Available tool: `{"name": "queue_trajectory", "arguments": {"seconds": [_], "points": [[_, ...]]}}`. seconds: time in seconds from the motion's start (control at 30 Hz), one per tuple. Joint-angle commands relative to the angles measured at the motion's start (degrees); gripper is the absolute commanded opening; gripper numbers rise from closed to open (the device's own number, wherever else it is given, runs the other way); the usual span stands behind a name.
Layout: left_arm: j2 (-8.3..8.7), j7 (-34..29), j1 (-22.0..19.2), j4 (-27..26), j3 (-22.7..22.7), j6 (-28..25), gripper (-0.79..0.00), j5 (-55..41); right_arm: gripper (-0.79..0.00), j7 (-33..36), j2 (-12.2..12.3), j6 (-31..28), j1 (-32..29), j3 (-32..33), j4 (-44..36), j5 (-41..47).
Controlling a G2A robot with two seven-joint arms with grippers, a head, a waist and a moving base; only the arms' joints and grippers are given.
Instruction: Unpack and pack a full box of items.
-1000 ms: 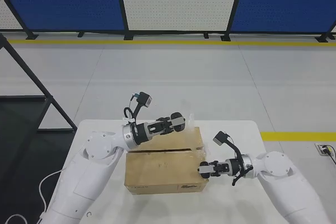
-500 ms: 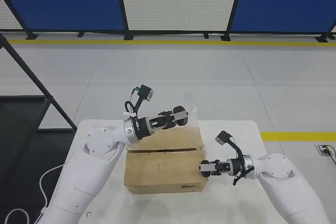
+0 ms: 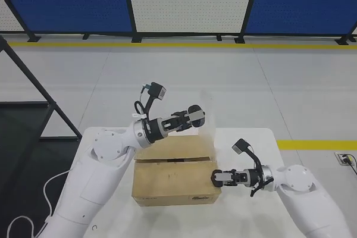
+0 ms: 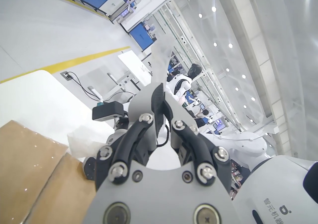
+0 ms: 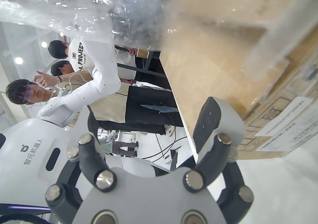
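A brown cardboard box (image 3: 172,181) sits in the middle of the white surface (image 3: 259,134), its top flaps lying flat with a seam running across between them. The left tool (image 3: 194,115) hangs in the air above the far edge of the box, toward its right corner. Its fingers (image 4: 159,100) are pressed together on a strip of clear film (image 4: 161,55). The film pokes out past the fingertips, and from the top view it trails down toward the far right corner of the box. More crinkled film lies against the box's upper edge in the right wrist view.

The right tool (image 3: 216,178) is low at the right end of the box, close against its side wall. Its fingers are spread apart and hold nothing, and one padded finger (image 5: 207,120) stands just beside the cardboard, near a white paper label (image 5: 285,128) stuck to that wall.
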Motion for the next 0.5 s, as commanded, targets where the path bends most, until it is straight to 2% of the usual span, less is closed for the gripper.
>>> {"name": "queue_trajectory", "arguments": {"seconds": [0.0, 0.17, 0.47], "points": [[-0.08, 0.19, -0.18, -0.34, -0.08, -0.07, -0.785, -0.02, 0.000, -0.07, 0.08, 0.03, -0.21, 0.22, -0.22, 0.08], [-0.23, 0.66, -0.30, -0.86, -0.16, -0.11, -0.785, 0.37, 0.000, -0.47, 0.29, -1.56, -1.12, 1.55, -0.82, 2.49], [-0.55, 1.46, -0.90, -2.58, -0.21, -0.50, -0.785, 1.42, 0.000, 1.21, -0.22, -3.41, -2.43, 3.09, 2.83, 15.25]]}}
